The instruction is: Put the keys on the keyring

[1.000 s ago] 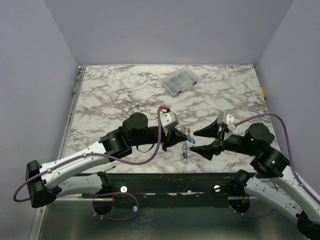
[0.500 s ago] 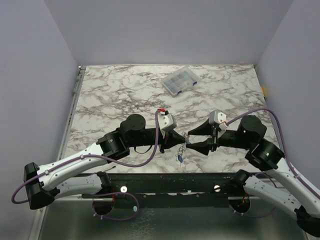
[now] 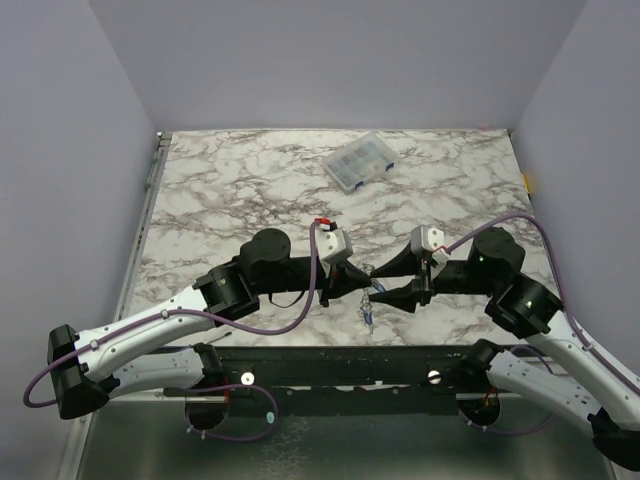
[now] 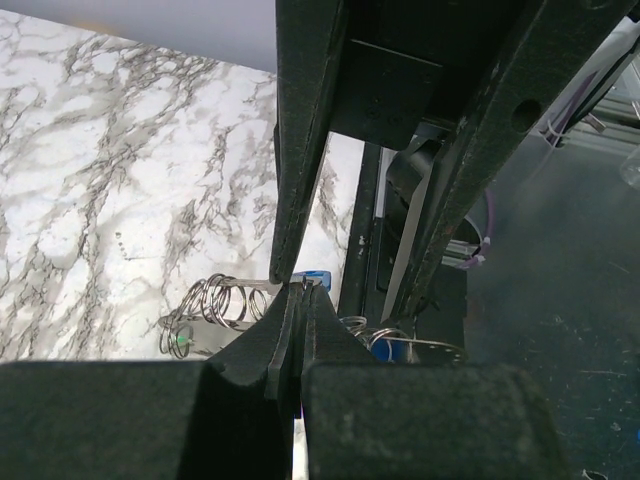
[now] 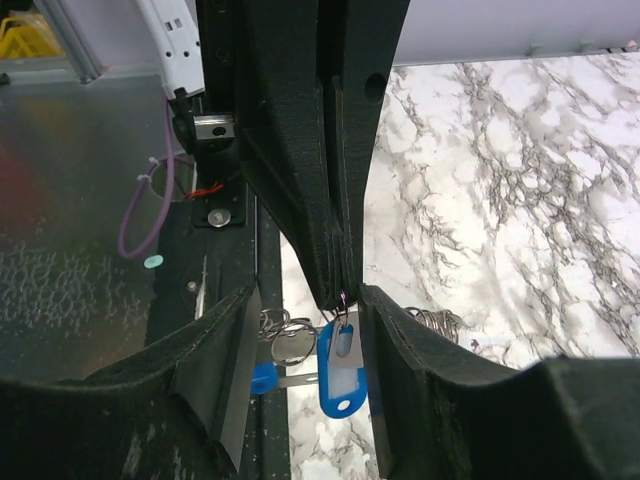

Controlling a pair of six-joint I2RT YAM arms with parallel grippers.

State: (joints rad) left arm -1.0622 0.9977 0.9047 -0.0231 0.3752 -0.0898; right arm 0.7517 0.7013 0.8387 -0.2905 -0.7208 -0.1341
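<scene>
My left gripper [image 3: 366, 279] is shut on the keyring, a thin metal loop pinched at its fingertips [image 4: 300, 290]. In the right wrist view a blue-headed key [image 5: 340, 385] hangs from that loop below the left fingertips [image 5: 335, 285]. A second blue key [image 5: 262, 378] and some small rings [image 5: 288, 337] hang beside it. The bunch dangles above the table's near edge [image 3: 370, 315]. A coil of rings [image 4: 225, 300] with a green key head [image 4: 180, 343] shows in the left wrist view. My right gripper [image 3: 386, 283] is open, and its fingers [image 5: 225, 370] straddle the left fingertips and the blue key.
A clear plastic compartment box [image 3: 360, 163] lies at the back of the marble table [image 3: 230, 190]. The black rail [image 3: 330, 365] runs along the near edge, under the hanging keys. The two arms meet nose to nose at the front middle.
My right gripper has moved left towards the left gripper, and its open jaws now sit around the left fingertips. The left gripper has shifted slightly, with the bunch still hanging from it.
</scene>
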